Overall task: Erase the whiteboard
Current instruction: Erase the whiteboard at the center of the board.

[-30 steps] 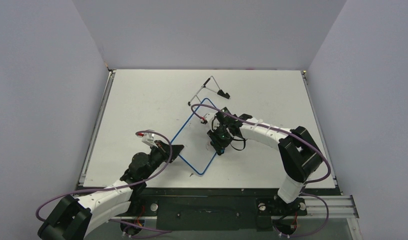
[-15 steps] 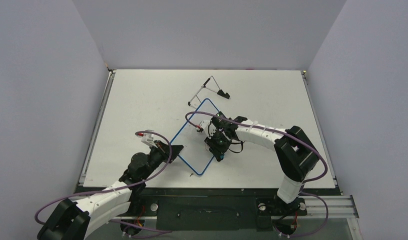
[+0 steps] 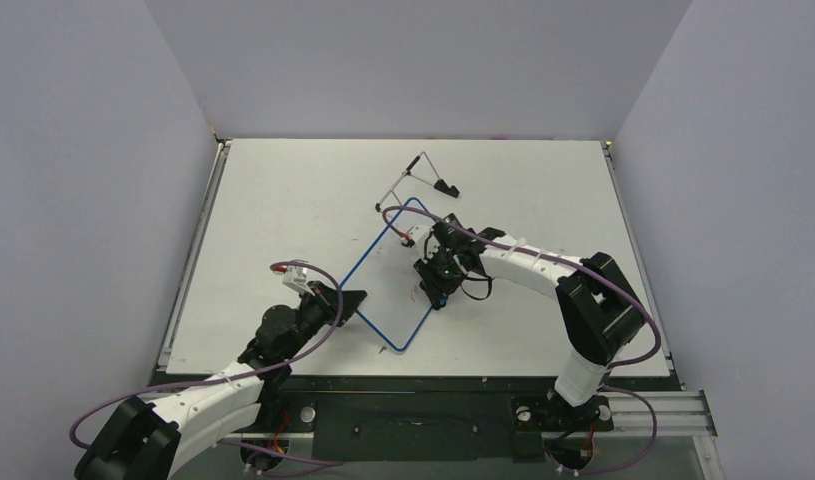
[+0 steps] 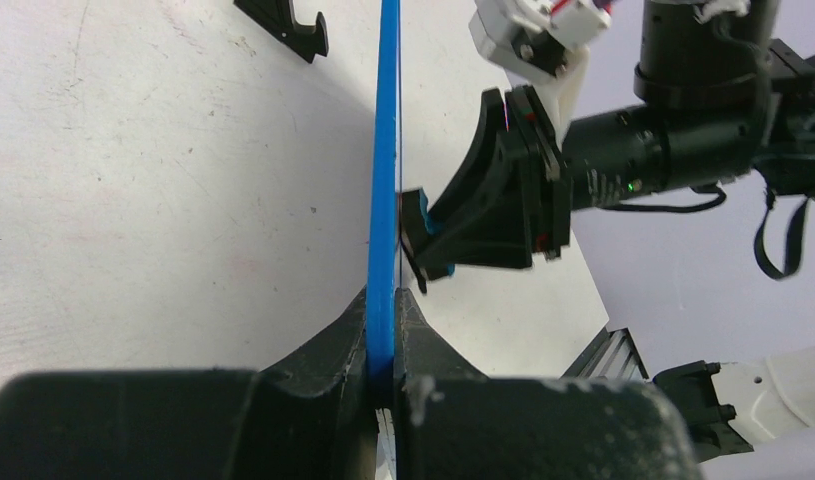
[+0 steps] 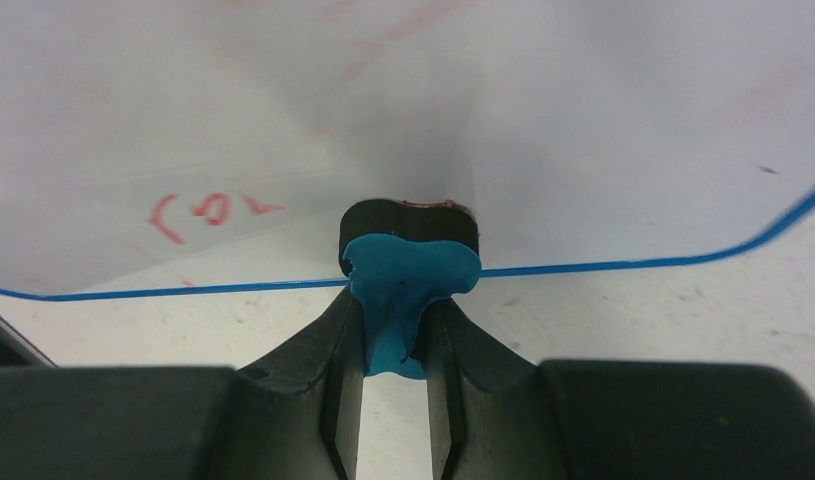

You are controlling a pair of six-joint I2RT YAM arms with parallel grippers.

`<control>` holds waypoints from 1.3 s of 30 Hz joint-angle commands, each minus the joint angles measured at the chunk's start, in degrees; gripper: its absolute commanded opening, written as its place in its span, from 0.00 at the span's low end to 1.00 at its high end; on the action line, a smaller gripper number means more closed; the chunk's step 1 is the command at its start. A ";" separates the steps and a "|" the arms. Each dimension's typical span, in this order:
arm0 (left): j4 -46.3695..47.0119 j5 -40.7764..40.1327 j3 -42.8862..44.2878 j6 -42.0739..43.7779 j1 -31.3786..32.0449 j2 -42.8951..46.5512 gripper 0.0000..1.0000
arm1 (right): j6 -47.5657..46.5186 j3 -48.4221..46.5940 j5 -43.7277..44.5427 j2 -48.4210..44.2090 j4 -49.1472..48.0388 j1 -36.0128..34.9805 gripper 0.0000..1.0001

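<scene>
Firmly, the left jaws clamp the whiteboard (image 3: 383, 285) rim at 8 o'clock; the right jaws pinch a blue eraser (image 5: 411, 272) against its face, red marks (image 5: 211, 210) at the eraser's 9 o'clock.

White table (image 3: 283, 200) — thin wire easel stand (image 3: 401, 180) on its far half.

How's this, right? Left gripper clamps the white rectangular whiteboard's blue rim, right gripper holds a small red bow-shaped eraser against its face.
One slip: the small bow-shaped eraser is blue, not red, per the right wrist view. The rest stands: left gripper clamps the blue rim of the white rectangular whiteboard, right gripper holds the eraser against its face.
</scene>
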State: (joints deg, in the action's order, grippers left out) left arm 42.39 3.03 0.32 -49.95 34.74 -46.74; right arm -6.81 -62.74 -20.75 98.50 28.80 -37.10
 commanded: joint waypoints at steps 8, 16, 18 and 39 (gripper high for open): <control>6.30 2.41 0.33 -1.87 0.33 2.92 0.00 | -2.05 -1.30 -2.37 -3.70 -0.94 -6.06 0.00; 7.36 3.00 0.56 -1.77 0.32 1.62 0.00 | -0.56 0.19 2.59 -1.89 -2.12 0.03 0.00; 7.65 3.15 0.56 -1.85 0.28 1.47 0.00 | -2.21 -0.21 0.53 -1.87 -1.13 -2.75 0.00; 6.55 3.12 0.44 -1.58 0.06 3.01 0.00 | -3.71 0.71 1.84 -2.16 -1.57 -2.48 0.00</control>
State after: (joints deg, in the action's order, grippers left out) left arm 39.83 3.70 0.32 -50.06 34.76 -44.29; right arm -10.63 -62.72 -17.69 96.51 29.39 -37.39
